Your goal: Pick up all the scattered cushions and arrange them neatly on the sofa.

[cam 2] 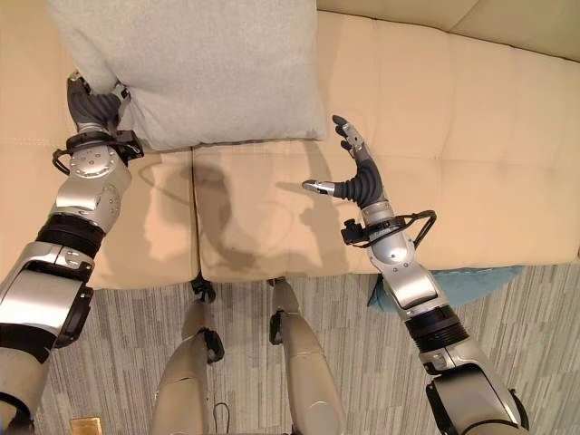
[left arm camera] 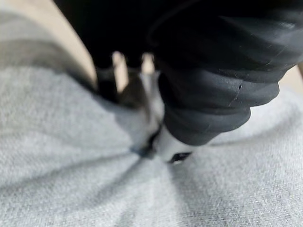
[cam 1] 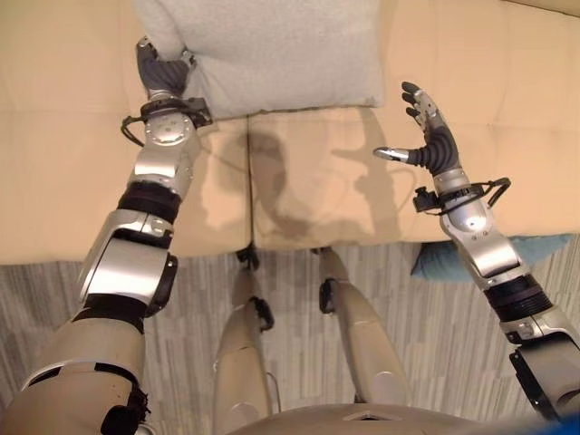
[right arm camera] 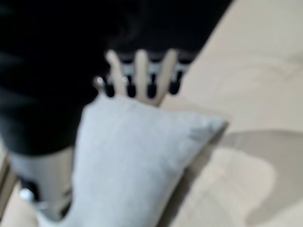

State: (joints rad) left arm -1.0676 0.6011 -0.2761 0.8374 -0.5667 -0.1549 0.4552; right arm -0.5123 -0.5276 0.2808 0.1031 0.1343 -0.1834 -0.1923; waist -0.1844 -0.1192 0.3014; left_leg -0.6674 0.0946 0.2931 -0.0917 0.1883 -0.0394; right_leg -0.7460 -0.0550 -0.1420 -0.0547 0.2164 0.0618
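The grey cushion (cam 1: pixel 272 50) is gripped at its corner by the left hand (cam 1: pixel 161 74) (over the sofa (cam 1: pixel 507 136)); the right hand (cam 1: pixel 433 136) is held with fingers (cam 1: pixel 415 98) released.

Both eye views look steeply down from the robot's head onto the beige sofa (cam 1: pixel 299 181) seat and the strip of grey floor (cam 2: pixel 272 299) in front of it. They share the seat, a grey cushion (cam 1: pixel 272 50), both arms and a blue cushion (cam 1: pixel 535 246) on the floor, seen from slightly offset places. The left wrist view sits very close, pressed against the grey cushion fabric beside the left hand (left arm camera: pixel 218 90). The right wrist view looks along the right hand (right arm camera: pixel 137 71) toward the same cushion, a little farther off
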